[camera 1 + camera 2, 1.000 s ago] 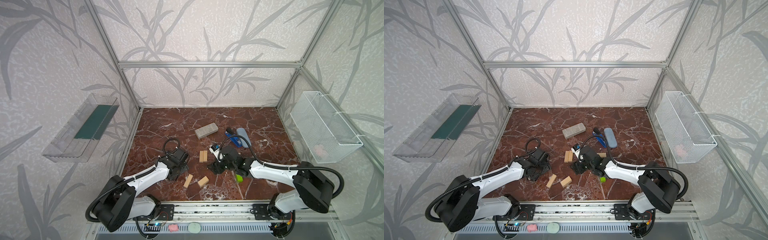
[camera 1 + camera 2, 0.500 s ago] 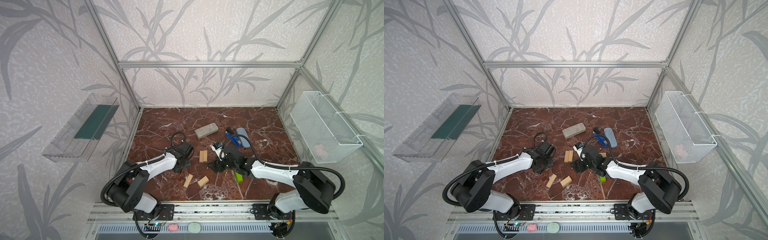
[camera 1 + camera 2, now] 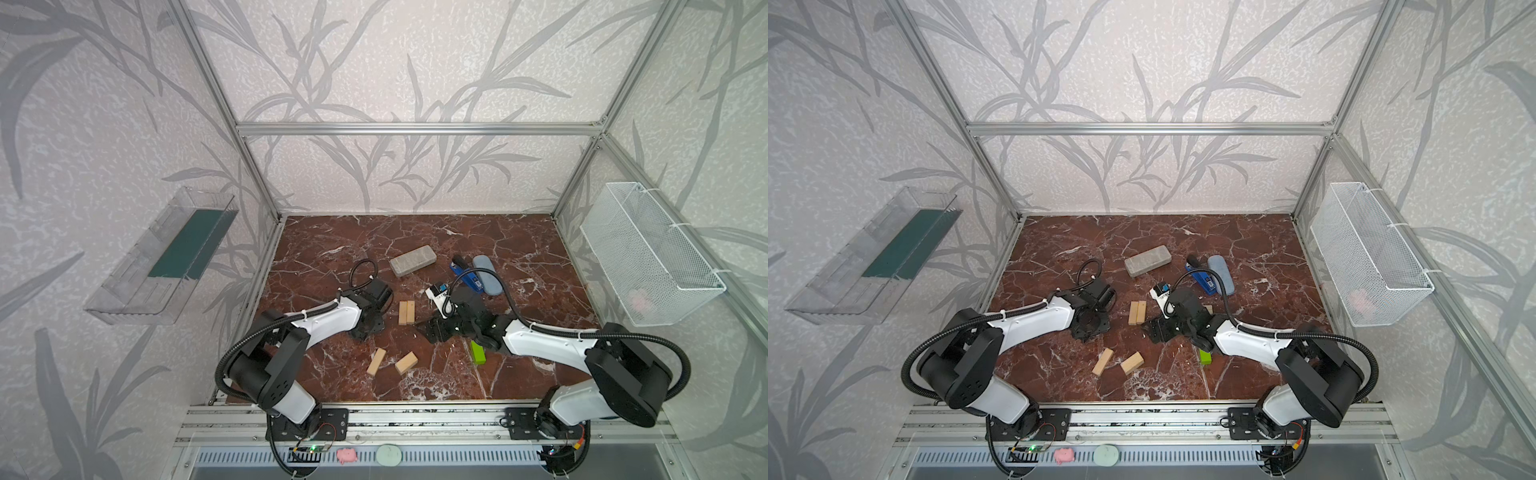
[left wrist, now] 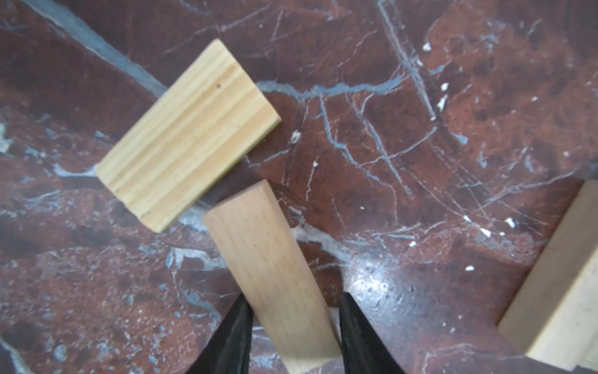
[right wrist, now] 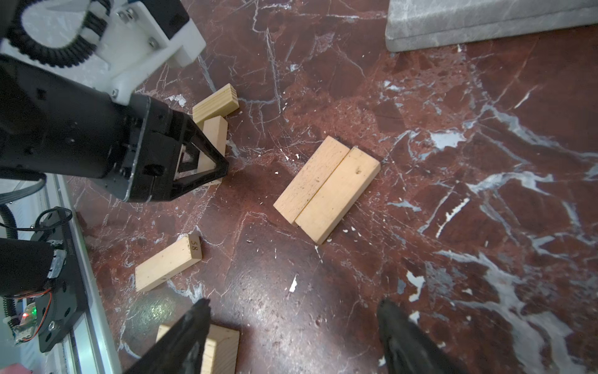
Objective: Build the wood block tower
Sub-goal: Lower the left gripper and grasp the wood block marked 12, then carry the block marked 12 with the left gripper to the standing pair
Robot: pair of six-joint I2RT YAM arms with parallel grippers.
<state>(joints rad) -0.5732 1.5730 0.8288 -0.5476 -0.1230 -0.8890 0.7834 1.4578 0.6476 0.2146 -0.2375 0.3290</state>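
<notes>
Left wrist view, unlike both top views, shows left gripper (image 4: 293, 296) narrow around a smooth pale rectangular wood block (image 4: 268, 259), grip unclear; right gripper (image 5: 293, 302) gapes wide.

The table (image 3: 519, 249) is red-brown marble veined with white. The wood blocks (image 3: 407, 312) at its middle are pale, with fine straight grain. The lime green block (image 3: 477, 352) lies near right. The far slab (image 3: 412, 260) is speckled grey, and the stapler (image 3: 467, 276) is blue and black. The walls (image 3: 415, 62) are whitish with grey leaf patterns.

High twin overviews; wrist views close over blocks (image 5: 336, 194)
</notes>
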